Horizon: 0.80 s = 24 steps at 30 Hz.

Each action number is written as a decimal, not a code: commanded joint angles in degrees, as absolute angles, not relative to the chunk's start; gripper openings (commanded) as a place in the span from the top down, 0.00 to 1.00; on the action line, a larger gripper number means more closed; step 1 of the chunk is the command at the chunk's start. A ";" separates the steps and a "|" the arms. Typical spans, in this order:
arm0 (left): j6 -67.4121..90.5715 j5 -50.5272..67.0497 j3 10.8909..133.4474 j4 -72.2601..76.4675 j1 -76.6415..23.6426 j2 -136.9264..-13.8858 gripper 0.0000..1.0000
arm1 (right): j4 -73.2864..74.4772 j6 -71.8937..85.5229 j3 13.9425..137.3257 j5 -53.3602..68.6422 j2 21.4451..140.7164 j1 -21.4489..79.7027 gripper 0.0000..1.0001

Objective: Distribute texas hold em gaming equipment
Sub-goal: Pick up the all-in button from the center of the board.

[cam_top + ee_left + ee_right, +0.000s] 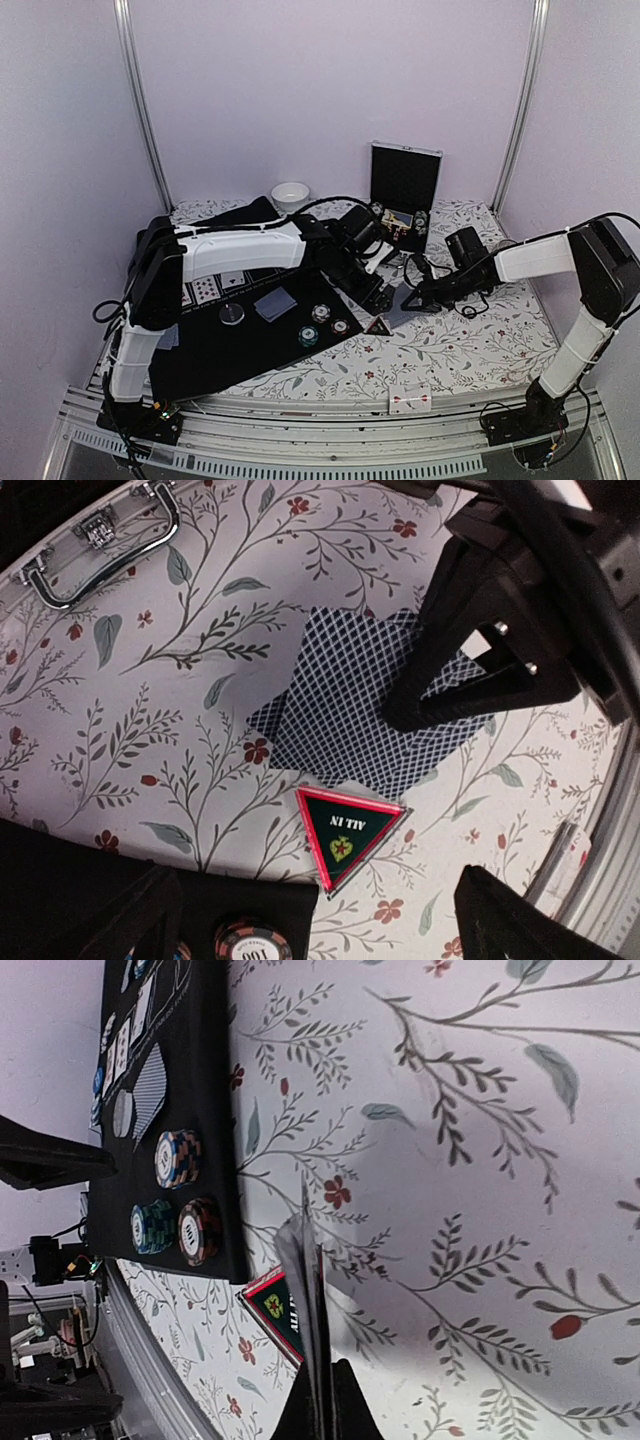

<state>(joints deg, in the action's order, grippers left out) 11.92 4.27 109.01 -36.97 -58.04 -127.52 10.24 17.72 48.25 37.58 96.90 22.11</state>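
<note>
**Layout at the moment of card transfer.** Nearest the top external camera, a pale card (410, 402) lay alone at the near edge of the tabletop (470, 350).

Front row, left to right:
- On the black mat (220, 360) sat face-up cards (215, 288), the round grey button (232, 314), a small face-down stack (275, 304) and three piles of poker chips (320, 313).
- Just off the mat's right corner lay the black-red triangular marker (348, 835), lettered ALL IN.
- Just beside the marker was the fan of playing cards (350, 710), blue-grey backs up.

The left fingers (520, 925) stood wide apart and empty, hovering above marker and fan. The right fingers (350, 1410) were closed tight on one end of the fan, holding it low over the floral cloth. Whether the fan's lower tip touched the marker could not be told.

Back row, left to right: the white bowl (290, 193) and the silver-edged case (405, 190).

The step in hand was judged to be drawing one card from the held fan for dealing. Done well, it would call for three things:
- The right fingers should keep their pinch firm and the fan spread, so that single edges stay exposed.
- The left fingers should descend on the outermost free corner only, clear of the marker, and close on one card's thickness.
- The pull should then run along the plane of the cards, away from the right fingers.

A skewed pull would likely drag neighbouring cards out or collapse the fan.
</note>
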 commanded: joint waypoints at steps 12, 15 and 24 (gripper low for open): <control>9.09 3.72 131.34 -52.69 -62.32 -143.21 0.02 | 23.86 17.16 48.52 29.74 75.72 18.33 0.98; 9.94 5.00 133.40 -52.93 -62.59 -145.14 0.02 | 26.35 16.73 48.82 25.94 70.93 18.26 0.98; 15.92 -3.26 137.66 -53.71 -63.85 -143.59 0.02 | 32.98 12.33 58.60 19.16 68.97 16.63 0.98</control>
